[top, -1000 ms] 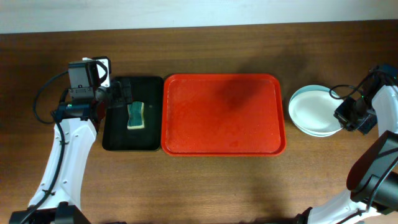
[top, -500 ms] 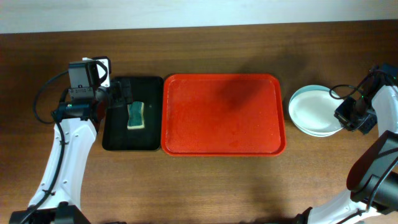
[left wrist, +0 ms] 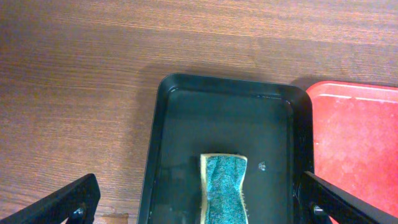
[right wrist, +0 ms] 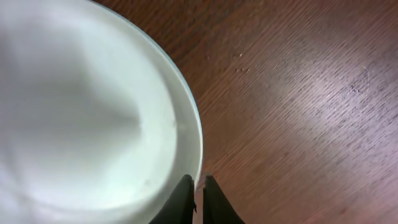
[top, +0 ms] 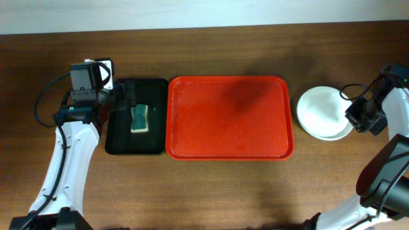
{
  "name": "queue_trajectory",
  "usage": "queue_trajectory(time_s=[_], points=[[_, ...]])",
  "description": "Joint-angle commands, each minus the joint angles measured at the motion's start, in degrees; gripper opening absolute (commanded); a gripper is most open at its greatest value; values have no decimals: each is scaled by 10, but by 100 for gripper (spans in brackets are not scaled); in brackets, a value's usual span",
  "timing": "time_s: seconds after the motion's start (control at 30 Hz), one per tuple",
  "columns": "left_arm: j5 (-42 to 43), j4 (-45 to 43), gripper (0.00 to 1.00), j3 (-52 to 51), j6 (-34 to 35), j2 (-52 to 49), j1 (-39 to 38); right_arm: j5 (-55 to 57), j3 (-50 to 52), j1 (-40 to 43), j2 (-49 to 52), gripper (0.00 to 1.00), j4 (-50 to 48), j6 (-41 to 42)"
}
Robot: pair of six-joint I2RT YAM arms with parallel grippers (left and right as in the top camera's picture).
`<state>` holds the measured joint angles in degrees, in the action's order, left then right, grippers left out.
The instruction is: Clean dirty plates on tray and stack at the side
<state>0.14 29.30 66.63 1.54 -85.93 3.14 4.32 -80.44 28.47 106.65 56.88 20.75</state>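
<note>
Plates [top: 323,114] sit stacked on the table just right of the red tray [top: 230,121]. The right gripper [right wrist: 198,198] has its fingers drawn nearly together on the top rim, seemingly pinching it. The left gripper [left wrist: 196,190] hangs spread wide above a sponge [left wrist: 225,193] in the black tray [left wrist: 180,99].

Brown wooden table [top: 223,191] carries a black tray [top: 118,144], a red tray [top: 230,121] just beside it, and stacked plates [top: 323,112] at the right

Overhead top-down; wrist cams close, downward.
</note>
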Motion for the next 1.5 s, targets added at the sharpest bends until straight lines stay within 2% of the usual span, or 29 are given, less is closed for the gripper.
queue_trajectory(time_s=[0.0,0.03,0.1,0.13,0.17,0.2,0.23,0.27,0.37,0.53,0.73,0.87,1.1,1.23,1.47], points=[[-2,-1,99,0,6,5,0,11,8,0,-12,9,-2,1],[-2,-1,99,0,6,5,0,11,8,0,-12,9,-1,1],[-2,-1,99,0,6,5,0,7,9,0,-11,20,3,1],[-2,-1,99,0,6,5,0,3,12,0,-11,32,4,1],[-2,-1,99,0,6,5,0,-9,18,0,-11,40,3,1],[-2,-1,99,0,6,5,0,-28,27,0,-11,54,2,1],[-2,-1,99,0,6,5,0,-49,38,0,-11,62,-4,0],[-2,-1,99,0,6,5,0,-70,51,0,-11,66,-9,0],[-2,-1,99,0,6,5,0,-112,89,-8,-11,70,-37,-39],[-2,-1,99,0,6,5,0,-95,105,-37,-12,70,-46,-59],[-2,-1,100,0,6,5,0,-102,33,-42,-12,70,41,-53],[-2,-1,100,0,6,5,0,-135,-7,-76,-12,71,85,-61],[-2,-1,99,0,6,5,0,-187,-6,-226,-12,79,88,-71],[-2,-1,99,0,6,5,0,-187,-6,-323,-12,93,54,-71],[-2,-1,99,0,6,5,0,-187,0,-480,-12,94,-18,-68]])
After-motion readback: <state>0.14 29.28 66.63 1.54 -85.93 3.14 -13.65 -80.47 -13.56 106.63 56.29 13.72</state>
